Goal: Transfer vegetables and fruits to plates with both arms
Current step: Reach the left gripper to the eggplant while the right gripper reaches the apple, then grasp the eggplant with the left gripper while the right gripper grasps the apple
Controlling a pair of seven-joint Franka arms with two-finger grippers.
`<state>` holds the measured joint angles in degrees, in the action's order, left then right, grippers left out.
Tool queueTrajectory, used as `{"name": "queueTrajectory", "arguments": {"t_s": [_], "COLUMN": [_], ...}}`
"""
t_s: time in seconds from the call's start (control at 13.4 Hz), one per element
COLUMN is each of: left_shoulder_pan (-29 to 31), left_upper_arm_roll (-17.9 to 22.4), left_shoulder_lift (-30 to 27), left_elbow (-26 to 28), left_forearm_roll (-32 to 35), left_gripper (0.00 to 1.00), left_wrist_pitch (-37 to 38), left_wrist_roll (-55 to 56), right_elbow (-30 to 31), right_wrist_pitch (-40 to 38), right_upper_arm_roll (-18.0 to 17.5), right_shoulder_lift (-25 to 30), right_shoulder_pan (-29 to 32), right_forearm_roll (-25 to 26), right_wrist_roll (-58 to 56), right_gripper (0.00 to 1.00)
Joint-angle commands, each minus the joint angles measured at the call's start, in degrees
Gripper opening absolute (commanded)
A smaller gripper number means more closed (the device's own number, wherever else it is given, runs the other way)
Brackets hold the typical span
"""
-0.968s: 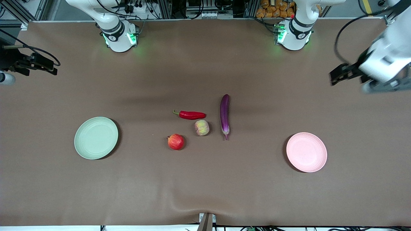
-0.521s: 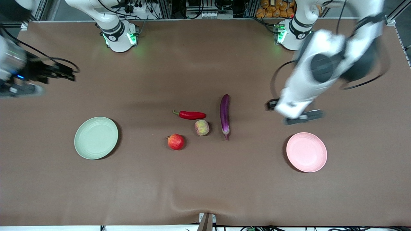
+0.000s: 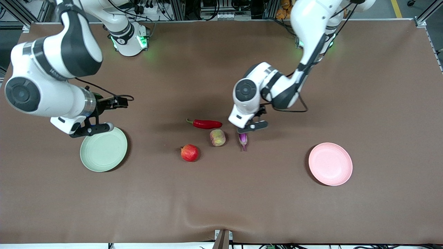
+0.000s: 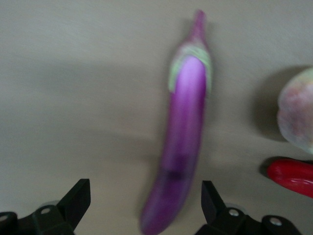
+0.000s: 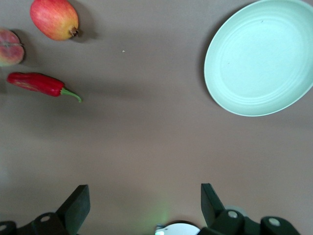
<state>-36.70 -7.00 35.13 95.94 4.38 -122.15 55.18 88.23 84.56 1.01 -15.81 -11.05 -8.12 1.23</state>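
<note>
The purple eggplant [image 3: 243, 139] lies mid-table, mostly hidden under my left gripper [image 3: 247, 121]. In the left wrist view the eggplant [image 4: 186, 127] runs between the open, empty left gripper [image 4: 145, 205], not touched. The red chili [image 3: 207, 123], the peach [image 3: 217, 137] and the red apple [image 3: 189, 153] lie beside it toward the right arm's end. My right gripper [image 3: 116, 102] is open and empty over bare table by the green plate [image 3: 104, 148]. The right wrist view shows that gripper [image 5: 145, 205], the green plate [image 5: 261, 56], the apple [image 5: 54, 18] and the chili [image 5: 36, 83]. The pink plate [image 3: 330, 164] sits toward the left arm's end.
The brown table cover [image 3: 221, 193] lies flat near its front edge. The two arm bases [image 3: 128, 39] [image 3: 316, 38] stand along the table's back edge. The peach [image 4: 298, 110] and the chili [image 4: 292, 176] lie close beside the eggplant.
Both arms have swung in from the table's ends. My left gripper has come down over the eggplant. My right gripper has moved in beside the green plate. The produce has not moved.
</note>
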Motion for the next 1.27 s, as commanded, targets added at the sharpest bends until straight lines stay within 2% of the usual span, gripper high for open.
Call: {"name": "queueTrajectory", "arguments": {"t_s": [0.0, 0.07, 0.15, 0.22, 0.3, 0.45, 0.6, 0.67, 0.82, 0.97, 1.19], "left_shoulder_pan": [-1.9, -2.8, -2.4, -2.4, -2.3, -1.8, 2.2, 5.5, 13.2, 21.6, 32.0], "left_upper_arm_roll": [0.4, 0.7, 0.7, 0.6, 0.6, 1.3, 2.2, 2.2, 2.1, 2.0, 2.1], "left_shoulder_lift": [4.6, 5.7, 6.2, 6.4, 6.4, 5.4, 2.4, -0.1, -4.5, -6.3, -5.4], "left_elbow": [-1.5, -1.1, -1.1, -1.2, -1.1, -0.9, -1.4, -1.5, -1.8, -1.8, -3.6], "left_forearm_roll": [1.2, 1.3, 1.4, 1.4, 1.4, 1.4, 1.6, 1.6, 1.5, 1.6, 2.1], "left_gripper": [1.00, 0.86, 0.65, 0.40, 0.00, 0.00, 0.00, 0.00, 0.00, 0.00, 0.00], "left_wrist_pitch": [-6.8, -8.2, -8.3, -8.3, -8.3, -6.9, -3.5, -1.9, 2.9, 3.9, 3.6], "left_wrist_roll": [0.5, 0.5, 0.1, -0.1, -0.1, -0.2, -3.0, -5.8, -10.7, -16.0, -28.9], "right_elbow": [-0.6, -1.0, -1.1, -2.2, -2.9, -3.4, -3.4, -3.5, -3.5, -3.5, -3.4], "right_wrist_pitch": [-2.2, -1.8, -1.2, 0.8, 3.7, 11.8, 19.8, 24.0, 32.6, 40.5, 51.8], "right_upper_arm_roll": [-0.1, -0.1, -0.2, -0.3, -0.4, -0.3, -0.3, -0.4, -0.4, -0.4, -0.4], "right_shoulder_lift": [-1.8, -2.7, -4.2, -6.5, -8.6, -10.3, -12.7, -15.1, -19.0, -22.3, -26.9], "right_shoulder_pan": [3.1, 2.5, 1.7, 0.8, -0.5, -7.3, -10.6, -10.8, -11.4, -10.8, -13.5], "right_forearm_roll": [-5.2, -6.7, -6.9, -7.1, -7.2, -6.5, -6.5, -6.5, -6.6, -7.1, -7.0], "right_wrist_roll": [0.4, 0.4, 0.3, -0.2, -0.4, -0.5, -1.1, -4.4, -20.7, -34.7, -38.3], "right_gripper": [1.00, 1.00, 1.00, 1.00, 1.00, 1.00, 1.00, 1.00, 1.00, 1.00, 1.00]}}
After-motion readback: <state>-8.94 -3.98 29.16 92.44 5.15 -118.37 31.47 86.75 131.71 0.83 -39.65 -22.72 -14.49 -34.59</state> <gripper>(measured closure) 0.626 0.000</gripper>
